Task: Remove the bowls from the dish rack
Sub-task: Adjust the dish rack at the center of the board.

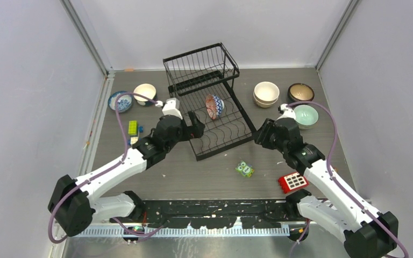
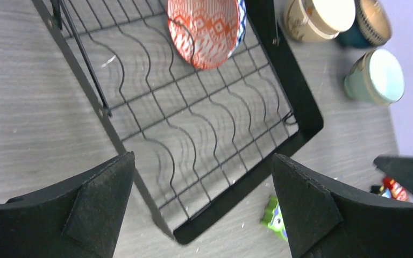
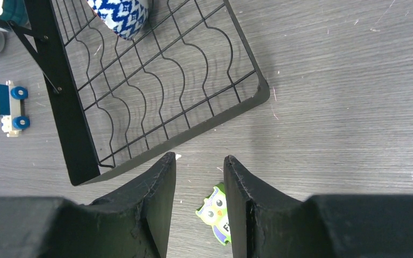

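The black wire dish rack [image 1: 231, 115] stands at the table's middle, its upper basket empty. One bowl leans on edge in its lower tray, red-patterned inside [image 1: 213, 106] [image 2: 204, 29] and blue-patterned outside [image 3: 123, 15]. My left gripper [image 1: 195, 125] [image 2: 203, 158] hangs wide open over the tray's near left part, short of the bowl, holding nothing. My right gripper [image 1: 260, 137] [image 3: 199, 158] floats just off the rack's right front corner, open by a narrow gap with nothing in it.
On the table to the left are a blue-patterned bowl [image 1: 119, 100] and a cream bowl [image 1: 144, 92]. To the right are stacked cream bowls [image 1: 266, 93], a dark bowl [image 1: 301, 91] and a mint bowl [image 1: 305, 115]. There are also toy blocks [image 1: 133, 129], an owl toy [image 1: 244, 169] and a red block [image 1: 292, 182].
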Controlling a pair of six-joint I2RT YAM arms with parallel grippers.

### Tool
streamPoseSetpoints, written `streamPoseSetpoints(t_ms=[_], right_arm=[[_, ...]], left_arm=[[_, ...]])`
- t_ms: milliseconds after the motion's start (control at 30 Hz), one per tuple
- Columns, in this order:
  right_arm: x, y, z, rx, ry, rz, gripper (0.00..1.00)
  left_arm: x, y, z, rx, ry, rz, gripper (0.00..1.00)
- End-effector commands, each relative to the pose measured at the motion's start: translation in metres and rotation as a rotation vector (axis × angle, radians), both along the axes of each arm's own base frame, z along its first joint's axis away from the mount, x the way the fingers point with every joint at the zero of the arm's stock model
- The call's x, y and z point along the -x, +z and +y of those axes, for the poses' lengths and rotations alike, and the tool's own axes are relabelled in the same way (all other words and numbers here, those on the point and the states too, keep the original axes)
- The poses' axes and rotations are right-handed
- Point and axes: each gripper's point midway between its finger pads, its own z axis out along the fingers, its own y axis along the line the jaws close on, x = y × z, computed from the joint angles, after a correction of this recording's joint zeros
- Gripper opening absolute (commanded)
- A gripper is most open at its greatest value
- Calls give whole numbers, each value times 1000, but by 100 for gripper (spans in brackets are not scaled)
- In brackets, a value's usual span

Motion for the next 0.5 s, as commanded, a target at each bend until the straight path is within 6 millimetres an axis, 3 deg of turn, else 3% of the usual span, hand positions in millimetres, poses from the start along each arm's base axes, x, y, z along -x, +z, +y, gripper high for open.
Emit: streamPoseSetpoints(t_ms=[0, 233, 467], right_arm=[[-5, 8, 5, -64, -16, -48, 43], [-5, 3, 2, -69, -36, -62, 43], [-17, -12, 2, -88, -99, -42, 45]], left_arm=[[-28, 22, -5, 179, -26, -71, 100], [-62, 15, 1, 252, -31, -116, 100], [-78, 28, -24, 312, -138, -203, 100]])
